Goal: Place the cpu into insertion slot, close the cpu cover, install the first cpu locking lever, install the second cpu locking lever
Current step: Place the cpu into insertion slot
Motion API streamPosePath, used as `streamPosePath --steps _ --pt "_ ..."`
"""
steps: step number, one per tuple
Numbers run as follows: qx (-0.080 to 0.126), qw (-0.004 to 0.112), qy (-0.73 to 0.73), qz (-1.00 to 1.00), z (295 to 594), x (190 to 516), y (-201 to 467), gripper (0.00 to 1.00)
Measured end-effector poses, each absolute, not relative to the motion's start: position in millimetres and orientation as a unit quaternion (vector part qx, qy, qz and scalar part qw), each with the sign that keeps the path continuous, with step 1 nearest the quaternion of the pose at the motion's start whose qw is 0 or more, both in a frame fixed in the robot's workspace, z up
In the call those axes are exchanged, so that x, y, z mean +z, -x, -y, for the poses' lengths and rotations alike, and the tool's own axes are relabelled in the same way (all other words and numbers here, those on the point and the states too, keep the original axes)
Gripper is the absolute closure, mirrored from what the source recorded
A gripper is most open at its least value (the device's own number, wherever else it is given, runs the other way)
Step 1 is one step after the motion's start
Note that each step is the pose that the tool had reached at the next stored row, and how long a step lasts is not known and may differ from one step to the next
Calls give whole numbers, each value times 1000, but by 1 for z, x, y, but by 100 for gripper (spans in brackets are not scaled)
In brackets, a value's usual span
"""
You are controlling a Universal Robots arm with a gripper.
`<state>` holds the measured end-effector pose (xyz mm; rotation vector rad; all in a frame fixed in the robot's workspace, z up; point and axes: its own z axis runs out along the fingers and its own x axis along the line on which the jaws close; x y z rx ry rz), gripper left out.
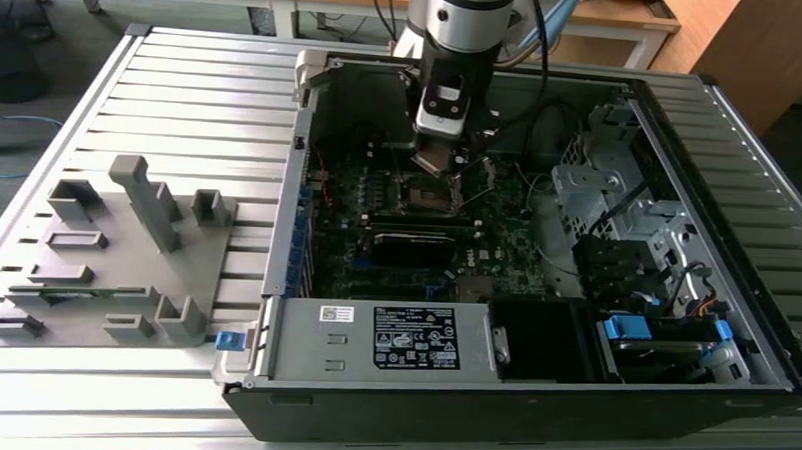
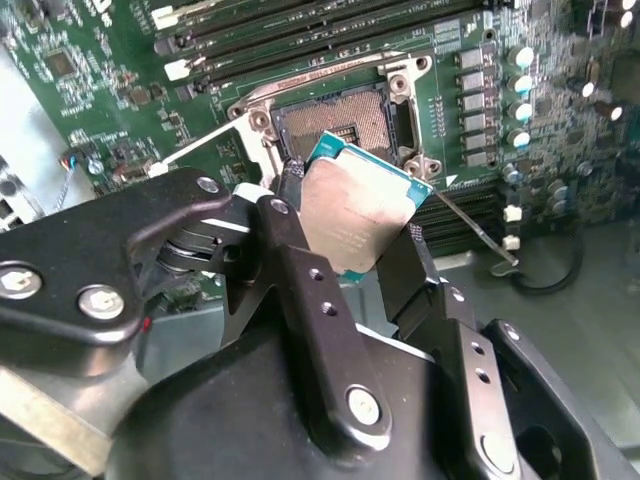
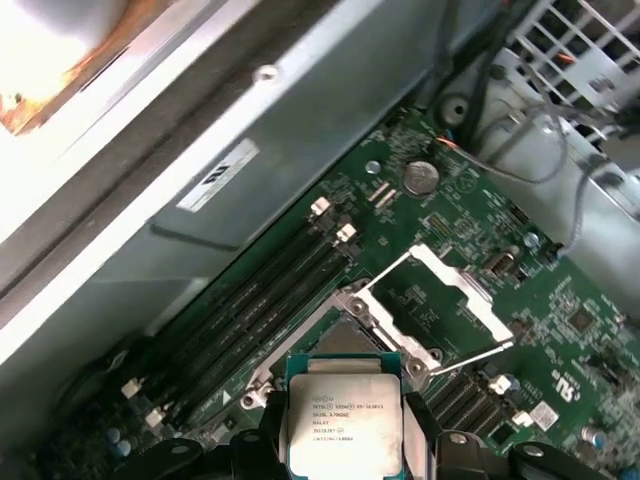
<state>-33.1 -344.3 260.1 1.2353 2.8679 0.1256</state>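
Note:
My gripper (image 1: 437, 158) hangs inside the open computer case, shut on the cpu (image 2: 352, 210), a square chip with a silver-grey top and green edge. The chip is held tilted, a little above and beside the insertion slot (image 2: 338, 122), whose dark contact field lies bare. In the first wrist view the cpu (image 3: 343, 415) sits between the black fingers (image 3: 425, 435), and beyond it the cpu cover (image 3: 470, 292) stands swung open. Thin wire locking levers (image 2: 185, 152) stick out on either side of the insertion slot (image 1: 429, 194), unlatched.
A labelled power supply box (image 1: 377, 339) fills the case's near side. Drive cages and cables (image 1: 641, 223) crowd the exterior view's right. Memory slots (image 2: 300, 30) run beside the socket. A grey fixture tray (image 1: 106, 265) lies on the slatted table at the exterior view's left.

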Motion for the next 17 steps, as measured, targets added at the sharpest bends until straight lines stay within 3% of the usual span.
streamPosePath --steps 17 --pt "38 14 -531 -846 344 255 33 46"
